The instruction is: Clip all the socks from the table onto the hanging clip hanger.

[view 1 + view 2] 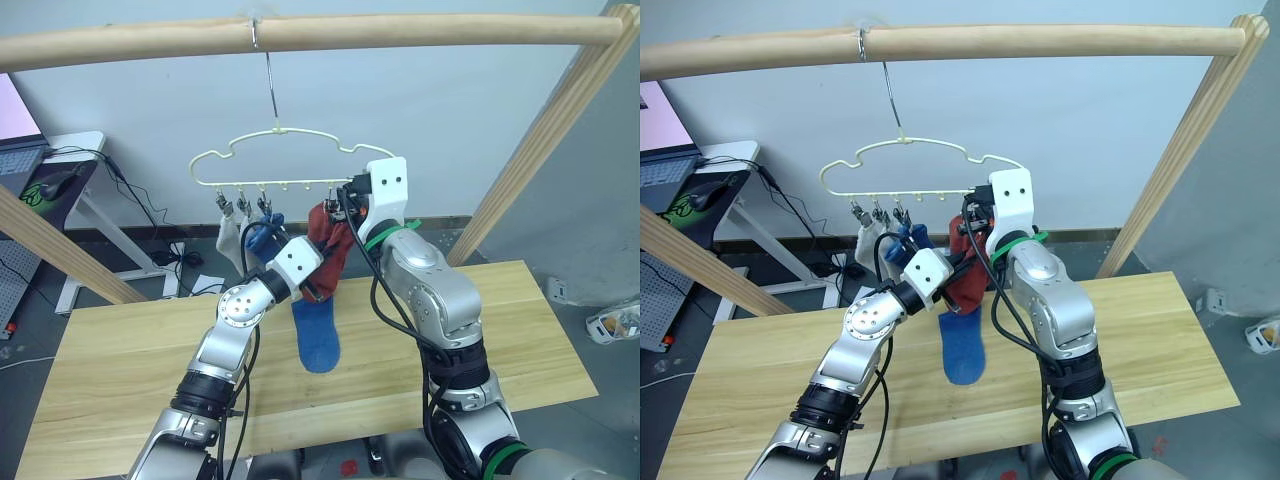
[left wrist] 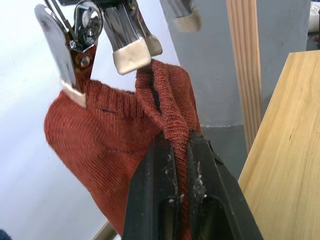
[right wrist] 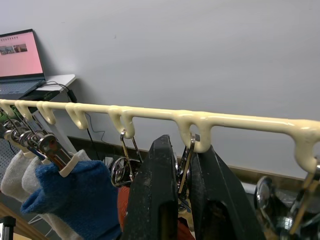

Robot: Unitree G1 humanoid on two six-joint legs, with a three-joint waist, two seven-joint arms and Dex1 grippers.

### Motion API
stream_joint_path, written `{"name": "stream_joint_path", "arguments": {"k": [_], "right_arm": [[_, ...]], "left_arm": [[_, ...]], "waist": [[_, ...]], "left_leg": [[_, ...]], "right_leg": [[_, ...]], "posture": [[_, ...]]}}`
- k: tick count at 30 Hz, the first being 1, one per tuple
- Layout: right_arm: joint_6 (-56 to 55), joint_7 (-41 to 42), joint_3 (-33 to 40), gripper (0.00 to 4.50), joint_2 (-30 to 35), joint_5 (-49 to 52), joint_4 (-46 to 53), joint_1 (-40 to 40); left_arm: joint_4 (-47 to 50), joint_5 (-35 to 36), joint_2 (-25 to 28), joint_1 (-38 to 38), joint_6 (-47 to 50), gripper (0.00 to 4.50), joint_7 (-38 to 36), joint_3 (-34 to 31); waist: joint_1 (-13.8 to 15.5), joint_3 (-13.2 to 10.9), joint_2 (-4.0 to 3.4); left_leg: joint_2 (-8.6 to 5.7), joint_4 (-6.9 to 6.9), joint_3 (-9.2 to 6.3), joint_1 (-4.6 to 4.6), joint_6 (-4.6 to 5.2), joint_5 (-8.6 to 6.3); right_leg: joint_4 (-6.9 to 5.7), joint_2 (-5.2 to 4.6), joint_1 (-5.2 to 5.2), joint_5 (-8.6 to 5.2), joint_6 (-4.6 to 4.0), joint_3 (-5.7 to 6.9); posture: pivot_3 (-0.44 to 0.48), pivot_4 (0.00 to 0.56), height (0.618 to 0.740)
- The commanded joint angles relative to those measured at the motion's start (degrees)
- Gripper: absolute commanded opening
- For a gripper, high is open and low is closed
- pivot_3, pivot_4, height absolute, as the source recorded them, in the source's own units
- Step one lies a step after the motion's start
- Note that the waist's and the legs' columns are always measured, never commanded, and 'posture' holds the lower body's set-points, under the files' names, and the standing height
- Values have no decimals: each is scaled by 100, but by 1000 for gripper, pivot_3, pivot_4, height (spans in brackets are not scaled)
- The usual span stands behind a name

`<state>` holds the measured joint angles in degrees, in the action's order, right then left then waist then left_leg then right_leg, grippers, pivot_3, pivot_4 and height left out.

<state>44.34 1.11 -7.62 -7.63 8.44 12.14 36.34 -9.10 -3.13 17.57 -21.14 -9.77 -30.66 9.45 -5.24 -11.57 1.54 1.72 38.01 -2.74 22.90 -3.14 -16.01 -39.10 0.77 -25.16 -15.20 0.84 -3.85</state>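
Rust-red sock (image 2: 100, 135) pinched in left claw (image 2: 181, 150), under clips (image 2: 131, 47)

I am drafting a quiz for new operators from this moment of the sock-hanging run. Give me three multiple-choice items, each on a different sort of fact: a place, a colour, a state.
1. Where does the loose blue sock lie?
A. on the table
B. on the floor
C. over the wooden pole

2. What colour is the sock in the left gripper?
A. light grey
B. rust-red
C. blue

3. How does the clip hanger stand?
A. flat on the table
B. hooked on the wooden pole
C. carried by a person

Key: 1 A, it lies flat on the planks between the arms. 2 B, the left wrist view shows the rust-red sock pinched between the fingers. 3 B, its metal hook loops over the pole.
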Motion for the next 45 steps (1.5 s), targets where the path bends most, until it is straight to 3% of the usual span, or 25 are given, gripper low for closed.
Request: {"name": "stream_joint_path", "arguments": {"k": [1, 21, 32, 33, 34, 45], "right_arm": [[-138, 46, -93, 0, -180, 97, 342, 47], [-271, 76, -204, 0, -13, -131, 264, 33], [-189, 195, -124, 3922, -58, 5, 419, -56], [-171, 211, -121, 4353, -44, 19, 441, -62], [-141, 240, -121, 4500, -23, 46, 478, -74], [451, 530, -123, 4500, 253, 233, 1177, -331]], "left_arm": [[217, 66, -51, -142, -109, 40, 23, -23], [158, 81, -125, -213, -229, 40, 230, -146], [215, 215, -170, -215, -139, 0, 185, -164], [235, 240, -174, -213, -118, 637, 185, -178], [261, 275, -179, -214, -83, 858, 184, -203], [539, 509, -65, -101, 300, 4116, 8, -256]], "waist": [[0, 0, 0], [0, 0, 0], [11, 1, 1], [11, 1, 1], [11, 1, 1], [14, 1, 2]], "left_leg": [[0, 0, 0, 0, 0, 0], [-1, 2, 0, 0, 0, 0], [0, 4, -2, 0, 0, 0], [-1, 5, -3, 0, 0, 0], [-1, 5, -3, 0, 0, 0], [-1, 7, -7, -1, 0, 0]], "right_leg": [[0, 0, 0, 0, 0, 0], [-2, 0, 0, 0, 0, 3], [-3, -1, 3, 0, 0, 5], [-3, -1, 3, 0, 0, 5], [-3, -1, 3, 0, 0, 5], [-4, -3, 7, 1, 1, 7]], "posture": [[-100, 197, 740], [-97, 196, 740], [-96, 196, 740], [-96, 196, 740], [-96, 196, 740], [-95, 196, 740]]}}
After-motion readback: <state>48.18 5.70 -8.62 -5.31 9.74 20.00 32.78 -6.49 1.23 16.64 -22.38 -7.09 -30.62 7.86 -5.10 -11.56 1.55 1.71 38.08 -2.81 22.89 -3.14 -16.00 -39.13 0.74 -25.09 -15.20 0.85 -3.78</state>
